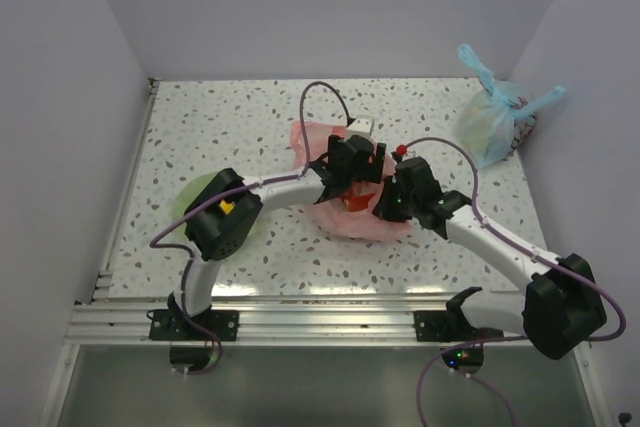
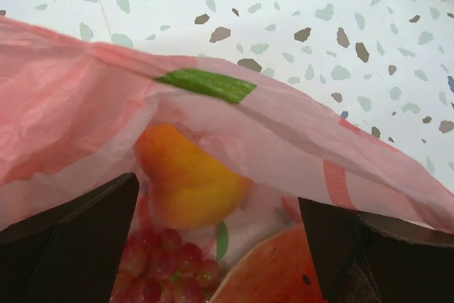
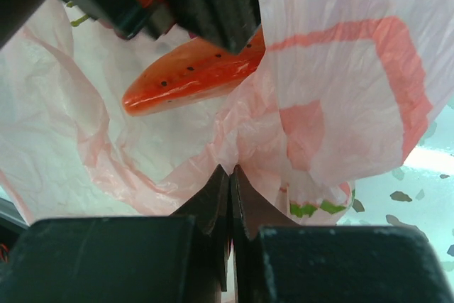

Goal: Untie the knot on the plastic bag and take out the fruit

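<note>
White speckled desk [image 1: 200, 127], plain pale walls [image 1: 300, 7] on 3 sides. Pink plastic bag [image 1: 360, 222] lies mid-desk w/ both grippers at it. L gripper [image 2: 220, 211] is spread wide at the bag's mouth. Just ahead, betw. its fingers: yellow-orange fruit [image 2: 188, 182], grape cluster [image 2: 167, 274], watermelon slice [image 2: 269, 267]. R gripper [image 3: 228, 172] is pinched tight on bag film. Well beyond R gripper, by the far wall, a blue bag [image 1: 490, 122].

Pink bag [image 2: 64, 97] draped across speckled table [image 2: 284, 5], green print [image 2: 206, 84] on its fold, yellow-orange fruit [image 2: 188, 179] beneath, grapes [image 2: 167, 271] and watermelon slice [image 2: 273, 271] below it, left gripper [image 2: 218, 200] fingers [image 2: 71, 246] spread wide at the lower corners.
</note>
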`<action>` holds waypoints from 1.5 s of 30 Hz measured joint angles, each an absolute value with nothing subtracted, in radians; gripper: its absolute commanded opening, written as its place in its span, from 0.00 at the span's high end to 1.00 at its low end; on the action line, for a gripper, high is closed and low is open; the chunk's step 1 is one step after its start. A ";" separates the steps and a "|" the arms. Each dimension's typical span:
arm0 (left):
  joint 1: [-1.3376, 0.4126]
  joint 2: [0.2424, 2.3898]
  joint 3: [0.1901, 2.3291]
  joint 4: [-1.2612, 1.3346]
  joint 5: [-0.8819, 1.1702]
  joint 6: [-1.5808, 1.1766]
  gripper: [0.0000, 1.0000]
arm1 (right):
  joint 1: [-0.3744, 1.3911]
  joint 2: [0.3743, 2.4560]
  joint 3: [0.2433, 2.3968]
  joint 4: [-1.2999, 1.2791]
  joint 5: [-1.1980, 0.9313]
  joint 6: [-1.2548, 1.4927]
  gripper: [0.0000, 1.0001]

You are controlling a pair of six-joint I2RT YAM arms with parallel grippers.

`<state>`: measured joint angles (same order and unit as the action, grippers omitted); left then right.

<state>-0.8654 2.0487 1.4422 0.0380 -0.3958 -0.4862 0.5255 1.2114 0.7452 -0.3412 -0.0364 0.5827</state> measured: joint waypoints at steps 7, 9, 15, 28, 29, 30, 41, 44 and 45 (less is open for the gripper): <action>-0.826 2.130 1.491 0.036 -0.400 -0.486 0.00 | 0.531 1.242 0.759 -0.345 -0.046 0.582 1.00; -0.815 2.141 1.498 0.036 -0.397 -0.486 0.01 | 0.531 1.246 0.759 -0.345 -0.046 0.582 1.00; -0.803 2.149 1.511 0.037 -0.383 -0.480 0.26 | 0.531 1.262 0.761 -0.345 -0.045 0.581 1.00; -0.804 2.093 1.435 0.041 -0.361 -0.478 0.53 | 0.532 1.281 0.766 -0.344 -0.044 0.581 1.00; -0.804 2.086 1.430 0.036 -0.356 -0.478 0.53 | 0.532 1.281 0.766 -0.344 -0.044 0.581 1.00; -0.804 2.075 1.422 0.028 -0.350 -0.479 0.53 | 0.532 1.281 0.767 -0.344 -0.044 0.581 1.00; -0.804 1.816 1.348 -0.071 -0.221 -0.424 0.59 | 0.532 1.269 0.772 -0.351 -0.015 0.580 1.00; -0.804 1.721 1.299 -0.097 -0.167 -0.400 0.59 | 0.532 1.269 0.785 -0.357 0.007 0.580 1.00; -0.804 1.699 1.286 -0.101 -0.153 -0.398 0.59 | 0.532 1.269 0.790 -0.360 0.012 0.579 1.00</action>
<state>-0.8043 1.6993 1.2858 -0.1013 -0.1532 -0.3977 0.5320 1.2686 0.7902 -0.3599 0.0124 0.5789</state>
